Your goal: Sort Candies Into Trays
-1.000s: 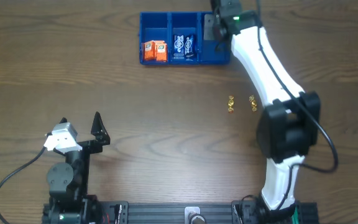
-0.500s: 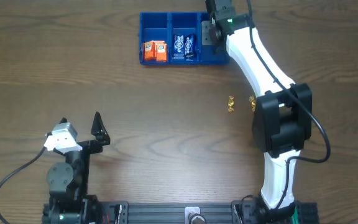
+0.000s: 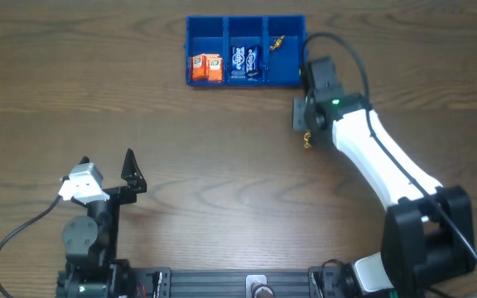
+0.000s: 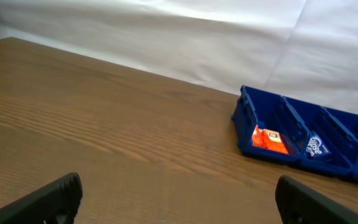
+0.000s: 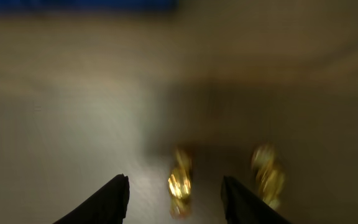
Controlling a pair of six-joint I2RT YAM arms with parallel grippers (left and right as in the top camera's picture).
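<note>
Right end effector [image 5: 174,186] spread | wrist: two gold candies [image 5: 267,175] | top: one candy [image 3: 307,141]

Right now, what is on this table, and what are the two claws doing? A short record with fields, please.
Tray: blue tray, three compartments, far side of the table
Left compartment: orange candies
Middle compartment: blue candies
Right compartment: one gold candy
Outside the tray: two loose gold candies, lying near it
Right gripper: open, above the loose gold candies
Left gripper: open, empty, near its base
</note>
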